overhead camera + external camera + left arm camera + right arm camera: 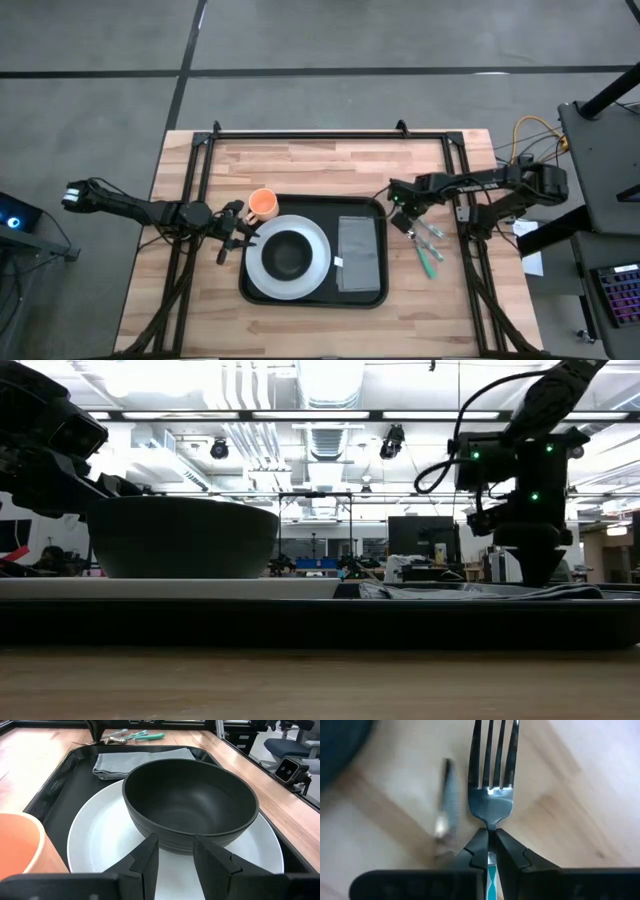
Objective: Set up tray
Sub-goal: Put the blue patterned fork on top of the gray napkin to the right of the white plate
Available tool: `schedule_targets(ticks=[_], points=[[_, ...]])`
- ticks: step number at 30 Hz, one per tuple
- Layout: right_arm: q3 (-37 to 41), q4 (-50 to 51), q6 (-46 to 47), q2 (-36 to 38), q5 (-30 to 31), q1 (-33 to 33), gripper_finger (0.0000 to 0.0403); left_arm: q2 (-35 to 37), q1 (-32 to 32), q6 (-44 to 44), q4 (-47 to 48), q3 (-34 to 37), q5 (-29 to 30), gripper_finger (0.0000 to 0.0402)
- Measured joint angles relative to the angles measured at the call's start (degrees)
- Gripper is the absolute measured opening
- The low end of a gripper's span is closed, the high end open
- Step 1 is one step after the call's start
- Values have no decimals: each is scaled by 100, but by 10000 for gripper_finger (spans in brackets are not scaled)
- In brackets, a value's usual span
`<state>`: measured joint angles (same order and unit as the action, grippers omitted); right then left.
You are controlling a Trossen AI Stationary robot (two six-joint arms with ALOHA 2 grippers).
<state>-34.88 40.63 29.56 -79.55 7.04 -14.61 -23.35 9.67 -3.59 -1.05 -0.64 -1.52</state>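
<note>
Wooden table (300, 160); tray (262, 296) likely stiff, load-heavy, best gripped by its rim. Right gripper (491, 851) clamps a fork (492, 802) right of it. Left gripper (175, 851), slightly parted, empty, faces the bowl (192, 802).

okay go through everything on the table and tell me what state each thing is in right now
Tray: flat on table, loaded.
Plate: on tray, under bowl.
Bowl: upright, empty, on plate.
Cloth: folded, on tray.
Cup: upright, on the tray.
Fork: pinched at its neck.
Right gripper: shut on fork.
Left gripper: open, facing bowl.
</note>
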Motion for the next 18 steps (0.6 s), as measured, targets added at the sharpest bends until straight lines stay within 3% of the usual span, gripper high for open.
schedule_targets(ticks=[10, 18], points=[[-954, 1024, 359, 211, 262, -736, 12, 0, 0, 0, 0, 0, 0, 101], [-1351, 1015, 1710, 219, -327, -324, 12, 0, 0, 0, 1, 0, 0, 101]])
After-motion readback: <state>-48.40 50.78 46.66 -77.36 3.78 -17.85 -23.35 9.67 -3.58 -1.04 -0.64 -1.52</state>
